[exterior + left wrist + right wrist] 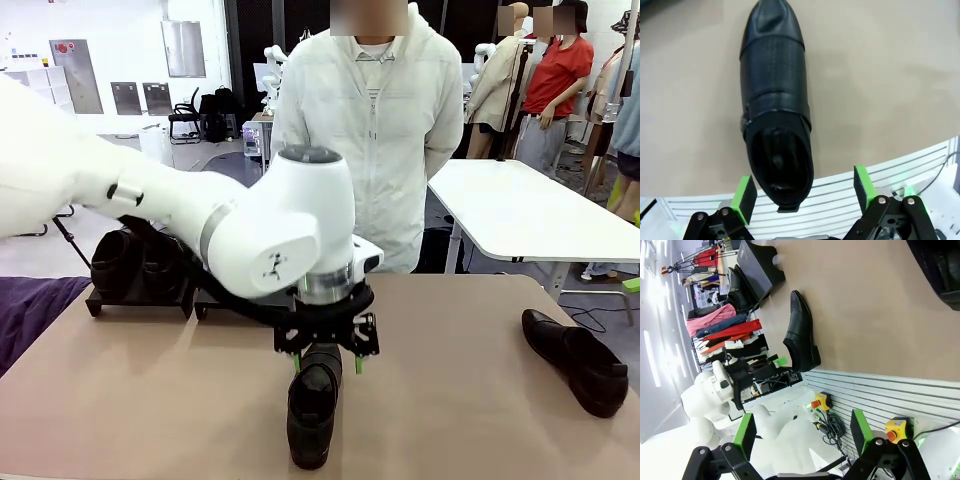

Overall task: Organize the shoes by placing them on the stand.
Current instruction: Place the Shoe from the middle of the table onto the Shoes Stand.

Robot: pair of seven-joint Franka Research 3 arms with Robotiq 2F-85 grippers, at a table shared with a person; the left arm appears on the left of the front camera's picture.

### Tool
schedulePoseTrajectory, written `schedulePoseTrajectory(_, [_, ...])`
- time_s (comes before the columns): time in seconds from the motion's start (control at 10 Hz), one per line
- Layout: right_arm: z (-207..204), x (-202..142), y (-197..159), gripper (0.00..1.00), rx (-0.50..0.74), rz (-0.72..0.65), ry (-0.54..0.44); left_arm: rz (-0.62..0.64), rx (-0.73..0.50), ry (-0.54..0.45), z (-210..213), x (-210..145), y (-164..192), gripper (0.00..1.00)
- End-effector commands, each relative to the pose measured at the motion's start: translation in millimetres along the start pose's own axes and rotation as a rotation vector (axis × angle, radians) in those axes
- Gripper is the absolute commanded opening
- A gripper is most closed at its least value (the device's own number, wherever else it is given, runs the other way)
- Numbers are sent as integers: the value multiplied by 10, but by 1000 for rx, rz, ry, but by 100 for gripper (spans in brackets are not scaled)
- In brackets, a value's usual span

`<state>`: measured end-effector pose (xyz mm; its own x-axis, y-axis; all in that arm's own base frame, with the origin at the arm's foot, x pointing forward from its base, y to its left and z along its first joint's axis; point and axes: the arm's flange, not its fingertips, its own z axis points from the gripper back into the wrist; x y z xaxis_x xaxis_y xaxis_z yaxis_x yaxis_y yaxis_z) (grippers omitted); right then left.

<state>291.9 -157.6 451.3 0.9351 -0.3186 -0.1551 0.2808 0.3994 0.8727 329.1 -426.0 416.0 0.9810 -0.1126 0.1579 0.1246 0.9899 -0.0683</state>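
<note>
halfway-ish: two shoes (130,262) are parked on the stand (140,300), two are left on the table (150,400), left gripper (327,362) and right gripper (802,432) jaws are held apart

Front camera looks across the table (130,400); left wrist camera, close overhead, shares the middle shoe (775,100).

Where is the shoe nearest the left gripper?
Front view: the shoe lies central by the near edge of the table, under the open left gripper; the stand is farther back, left.

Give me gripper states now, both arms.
Left gripper: open, over the heel of a shoe, nothing held.
Right gripper: open, empty.
</note>
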Motion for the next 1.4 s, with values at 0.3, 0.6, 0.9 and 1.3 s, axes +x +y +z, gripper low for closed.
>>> schedulePoseTrajectory(0.3, [44,7,5,100,-2,23,9,-1,30,-19,-609,-187,-265,100])
schedulePoseTrajectory(0.6, [44,7,5,100,-2,23,9,-8,48,-45,-845,-96,-375,100])
schedulePoseTrajectory(0.9, [44,7,5,100,-2,23,9,-8,71,-45,-908,-115,-380,100])
schedulePoseTrajectory(1.3, [44,7,5,100,-2,23,9,9,117,-69,-917,-86,-384,0])
